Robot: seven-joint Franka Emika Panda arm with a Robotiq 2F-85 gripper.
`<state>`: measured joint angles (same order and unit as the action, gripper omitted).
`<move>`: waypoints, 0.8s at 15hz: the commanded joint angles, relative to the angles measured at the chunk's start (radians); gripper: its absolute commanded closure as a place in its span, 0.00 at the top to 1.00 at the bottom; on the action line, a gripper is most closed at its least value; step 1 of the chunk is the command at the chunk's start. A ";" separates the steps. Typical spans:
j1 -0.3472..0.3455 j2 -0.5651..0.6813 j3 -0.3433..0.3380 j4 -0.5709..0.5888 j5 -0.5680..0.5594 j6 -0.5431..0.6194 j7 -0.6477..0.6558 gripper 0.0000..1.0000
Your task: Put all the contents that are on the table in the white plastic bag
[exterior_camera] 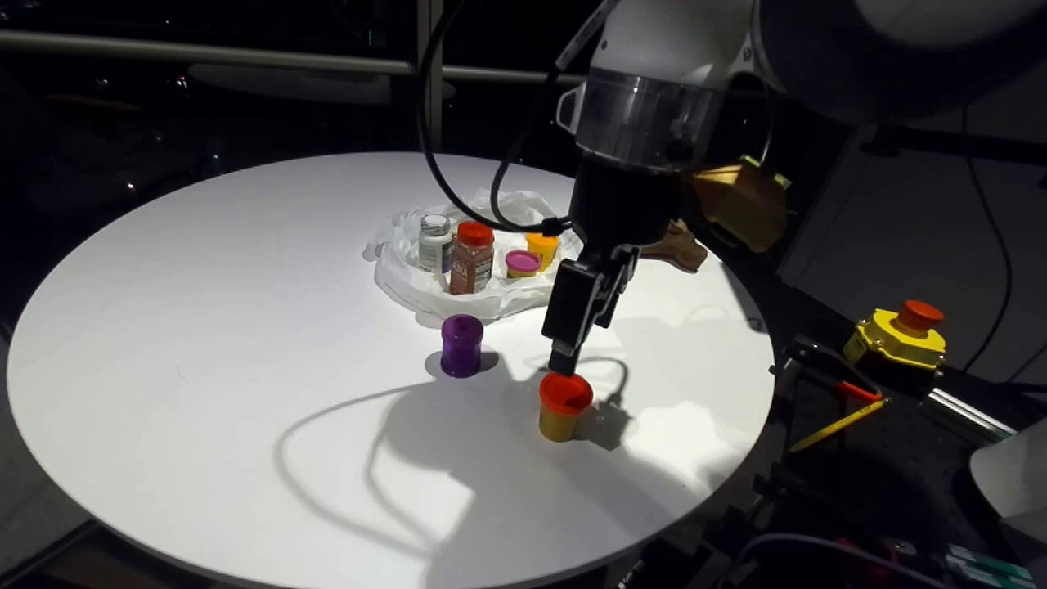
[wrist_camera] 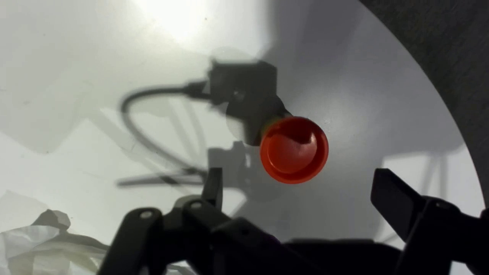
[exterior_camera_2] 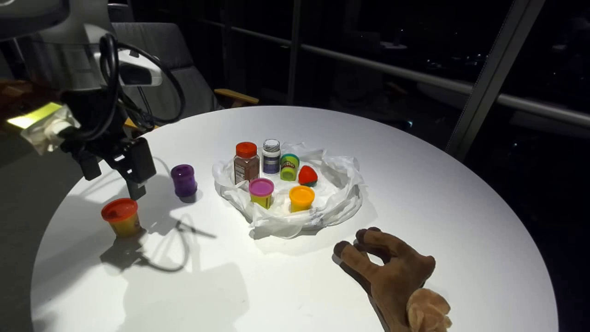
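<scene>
Claw (wrist_camera: 300,187) is hovering spread just above red-lidded tub (exterior_camera: 561,419); six items (exterior_camera_2: 289,167) are sitting in white bag (exterior_camera_2: 282,227); tub, purple cup (exterior_camera: 462,347), brown piece (exterior_camera_2: 394,274) apparently awaiting bagging

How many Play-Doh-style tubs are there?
4: a red-lidded tub directly on the table; a magenta-lidded tub, orange-lidded tub and green tub in the white plastic bag. Its folds may hide more.

The bag (exterior_camera_2: 335,198) is wrinkled, translucent plastic.
</scene>
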<state>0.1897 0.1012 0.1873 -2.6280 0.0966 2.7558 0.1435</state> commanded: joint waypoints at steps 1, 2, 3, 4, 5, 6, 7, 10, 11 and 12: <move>0.028 0.068 -0.027 -0.024 -0.127 0.111 0.076 1.00; 0.036 0.084 -0.037 -0.026 -0.159 0.126 0.092 1.00; 0.045 0.104 -0.048 -0.025 -0.185 0.142 0.101 1.00; 0.052 0.120 -0.053 -0.024 -0.195 0.152 0.100 1.00; 0.060 0.139 -0.062 -0.020 -0.207 0.170 0.100 1.00; 0.068 0.149 -0.068 -0.017 -0.211 0.182 0.098 1.00; 0.077 0.155 -0.074 -0.017 -0.210 0.195 0.094 1.00; 0.089 0.174 -0.085 -0.015 -0.198 0.234 0.080 1.00; 0.095 0.176 -0.091 -0.014 -0.197 0.238 0.079 0.93; 0.113 0.180 -0.115 -0.012 -0.214 0.246 0.091 0.72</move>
<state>0.2609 0.2705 0.1167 -2.6491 -0.0926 2.9634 0.2158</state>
